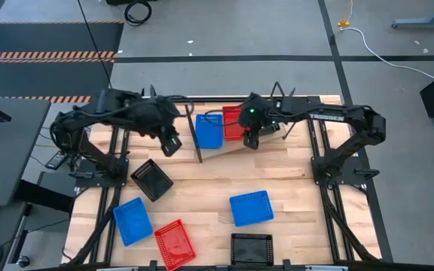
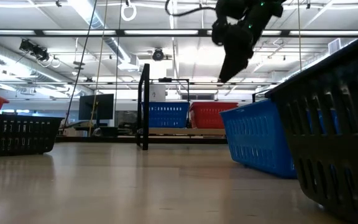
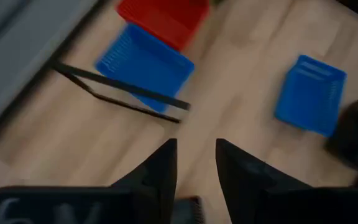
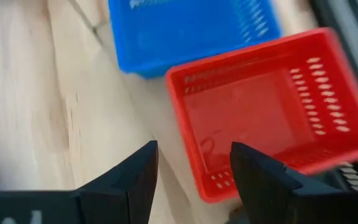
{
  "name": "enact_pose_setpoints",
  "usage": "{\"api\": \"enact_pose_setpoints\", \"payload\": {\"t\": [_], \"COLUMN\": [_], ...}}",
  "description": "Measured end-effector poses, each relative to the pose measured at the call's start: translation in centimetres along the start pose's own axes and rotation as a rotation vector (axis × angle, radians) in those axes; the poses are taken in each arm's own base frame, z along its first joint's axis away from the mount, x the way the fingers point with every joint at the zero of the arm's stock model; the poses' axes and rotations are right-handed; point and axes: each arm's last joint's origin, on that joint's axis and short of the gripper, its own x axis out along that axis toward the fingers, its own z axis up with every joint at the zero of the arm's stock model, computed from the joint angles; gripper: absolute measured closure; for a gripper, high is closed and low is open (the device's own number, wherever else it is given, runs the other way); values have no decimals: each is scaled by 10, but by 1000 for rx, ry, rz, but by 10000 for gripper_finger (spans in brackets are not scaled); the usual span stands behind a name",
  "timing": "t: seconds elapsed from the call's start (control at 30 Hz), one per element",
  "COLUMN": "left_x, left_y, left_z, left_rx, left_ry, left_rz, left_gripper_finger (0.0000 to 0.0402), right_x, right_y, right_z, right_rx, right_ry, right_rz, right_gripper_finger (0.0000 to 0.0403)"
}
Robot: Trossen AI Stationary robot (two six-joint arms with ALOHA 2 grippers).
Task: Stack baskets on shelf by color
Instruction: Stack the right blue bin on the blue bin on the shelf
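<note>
The shelf (image 1: pixel 224 147) stands at the table's far side. On it a blue basket (image 1: pixel 209 130) and a red basket (image 1: pixel 233 123) sit side by side. My right gripper (image 4: pixel 194 162) is open and hovers above the near edge of the red basket (image 4: pixel 266 112), touching nothing. It hangs high in the low view (image 2: pixel 229 68). My left gripper (image 3: pixel 194 155) is open in the air left of the shelf (image 1: pixel 170 143), also touching nothing. On the tabletop lie two blue baskets (image 1: pixel 132 220) (image 1: pixel 251 208), one red basket (image 1: pixel 175 243) and two black baskets (image 1: pixel 151 179) (image 1: pixel 251 247).
The shelf's black wire frame end (image 3: pixel 123 93) stands between my left gripper and the blue basket (image 3: pixel 145 65). A bit of black mesh (image 4: pixel 356 177) shows beside the red basket. Bare wood lies in the table's middle (image 1: pixel 202 188). Black frame legs run along both table sides.
</note>
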Motion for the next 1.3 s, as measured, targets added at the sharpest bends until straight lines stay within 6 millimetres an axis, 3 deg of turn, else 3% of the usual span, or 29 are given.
{"api": "enact_pose_setpoints", "payload": {"t": [0.13, 0.3, 0.43, 0.57, 0.8, 0.97, 1.13, 1.3], "left_x": [15, 53, 80, 98, 89, 91, 115, 152], "left_y": [-10, -24, -31, -50, -94, -118, -140, -162], "left_z": [-15, -40, -66, -85, -96, -84, -71, -74], "left_rx": [-44, 13, 44, 87, 196, 216, 286, 610], "left_ry": [124, 289, 410, 478, 315, 72, -72, -149], "left_rz": [-99, -32, 34, -94, -341, -438, -499, -487], "left_gripper_finger": [286, 284, 279, 272, 270, 267, 268, 269], "right_x": [-27, -60, -80, -92, -97, -98, -98, -102], "right_y": [0, 5, 13, 25, 48, 72, 90, 105], "right_z": [-1, -7, -18, -32, -51, -56, -60, -71], "right_rx": [112, 270, 368, 380, 452, 583, 789, 793], "right_ry": [-78, -151, -137, -66, 100, 169, 252, 338], "right_rz": [-17, 23, 52, 73, 91, 149, 180, 181], "right_gripper_finger": [198, 199, 199, 199, 199, 199, 199, 199]}}
